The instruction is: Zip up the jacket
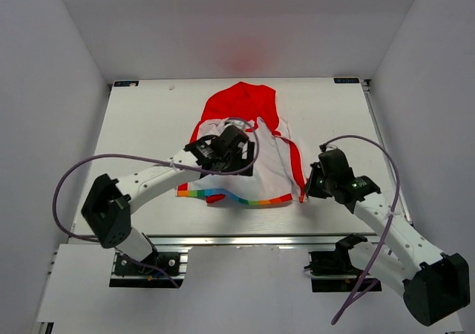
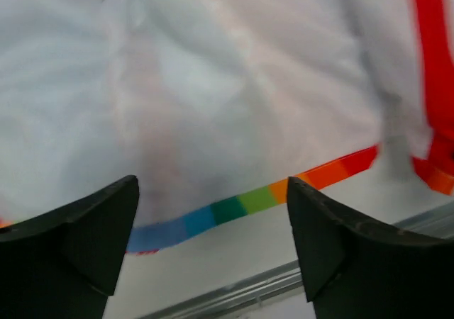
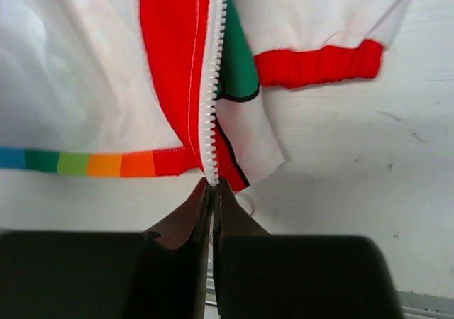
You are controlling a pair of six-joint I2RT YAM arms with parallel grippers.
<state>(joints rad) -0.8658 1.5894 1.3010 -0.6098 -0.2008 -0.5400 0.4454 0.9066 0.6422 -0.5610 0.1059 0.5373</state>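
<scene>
The jacket (image 1: 271,167) lies spread on the white table, red hood (image 1: 241,100) to the far side and white lining facing up. Its rainbow hem (image 2: 234,207) runs along the near side. My left gripper (image 2: 211,191) hovers open over the lining near that hem, with nothing between its fingers; from above it (image 1: 223,152) sits over the jacket's left half. My right gripper (image 3: 213,184) is shut on the bottom end of the white zipper teeth (image 3: 213,85), at the jacket's right hem corner (image 1: 303,193). A red cuff (image 3: 319,64) lies just right of the zipper.
The table's metal front rail (image 1: 237,239) runs just below the hem and also shows in the left wrist view as the rail (image 2: 269,280). White walls enclose the table on three sides. Purple cables (image 1: 74,171) loop off both arms.
</scene>
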